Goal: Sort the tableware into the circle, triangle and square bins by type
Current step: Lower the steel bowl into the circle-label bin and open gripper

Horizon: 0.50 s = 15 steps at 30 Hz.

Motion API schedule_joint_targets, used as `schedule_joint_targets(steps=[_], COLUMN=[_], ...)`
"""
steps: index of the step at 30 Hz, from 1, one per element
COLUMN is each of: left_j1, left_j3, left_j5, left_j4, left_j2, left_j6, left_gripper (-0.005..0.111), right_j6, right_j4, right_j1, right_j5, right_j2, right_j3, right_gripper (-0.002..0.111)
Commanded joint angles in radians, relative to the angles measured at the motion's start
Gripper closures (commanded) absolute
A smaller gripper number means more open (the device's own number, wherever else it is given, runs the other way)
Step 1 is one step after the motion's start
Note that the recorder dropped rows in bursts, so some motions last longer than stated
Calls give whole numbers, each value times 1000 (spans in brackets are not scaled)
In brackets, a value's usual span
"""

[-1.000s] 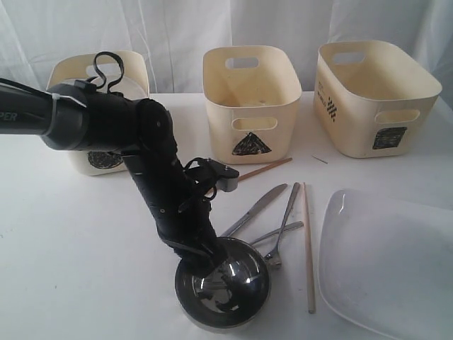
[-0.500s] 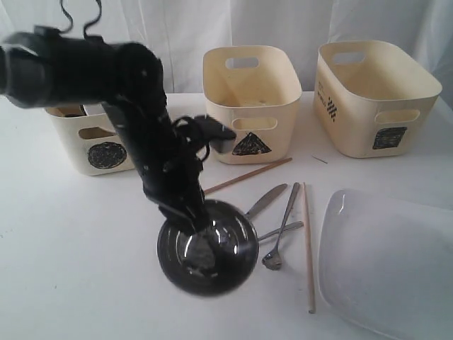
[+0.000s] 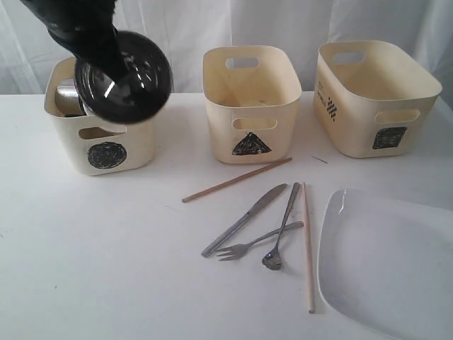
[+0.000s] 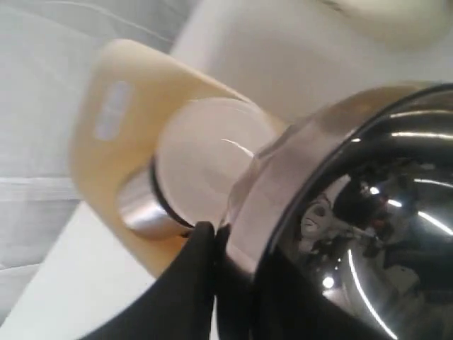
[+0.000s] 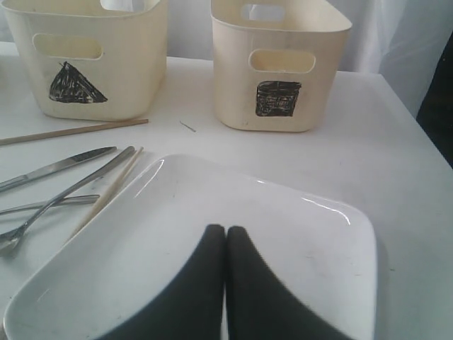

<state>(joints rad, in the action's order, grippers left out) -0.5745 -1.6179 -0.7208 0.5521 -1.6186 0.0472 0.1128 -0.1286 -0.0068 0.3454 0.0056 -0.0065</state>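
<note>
My left gripper (image 4: pixel 216 244) is clamped on the rim of the steel bowl (image 3: pixel 124 76), tipped on its side. The circle bin (image 3: pixel 71 142) sits behind it and to the left, so I think the bowl goes further back and left.

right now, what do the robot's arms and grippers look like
The left arm is black and rounded, too blurred to show cables or markings. The left gripper shows one matte black finger tapering to a blunt tip. The right gripper has two matte black fingers, broad at the base, narrowing to rounded tips, unmarked.
</note>
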Motion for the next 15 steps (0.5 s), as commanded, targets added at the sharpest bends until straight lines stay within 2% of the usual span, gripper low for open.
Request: schedule_joint_targets(steps=[1, 3, 4, 6, 8, 11, 15], left_j1=[153, 220, 289, 373, 426, 463, 472], left_j3=[-38, -59, -83, -112, -139, -195, -250], left_j5=[226, 319, 426, 583, 684, 776, 923], left_j4=[47, 49, 47, 47, 47, 56, 80], left_j2=[-46, -79, -122, -198, -274, -393, -502], left_j6=[-94, -133, -171, -186, -183, -182, -158], left_gripper=[107, 107, 107, 107, 107, 107, 107], right_j6=[-5, -5, -5, -5, -5, -5, -5], right_j4=[1, 1, 1, 1, 1, 1, 1], right_j1=[-3, -3, -3, -3, -3, -3, -3], right_j5=[-2, -2, -2, -2, -2, -2, -2], right_j2=[-6, -6, -6, -6, -6, -6, -6], right_j3=[7, 7, 7, 7, 7, 7, 7], right_gripper=[108, 108, 108, 108, 108, 108, 108])
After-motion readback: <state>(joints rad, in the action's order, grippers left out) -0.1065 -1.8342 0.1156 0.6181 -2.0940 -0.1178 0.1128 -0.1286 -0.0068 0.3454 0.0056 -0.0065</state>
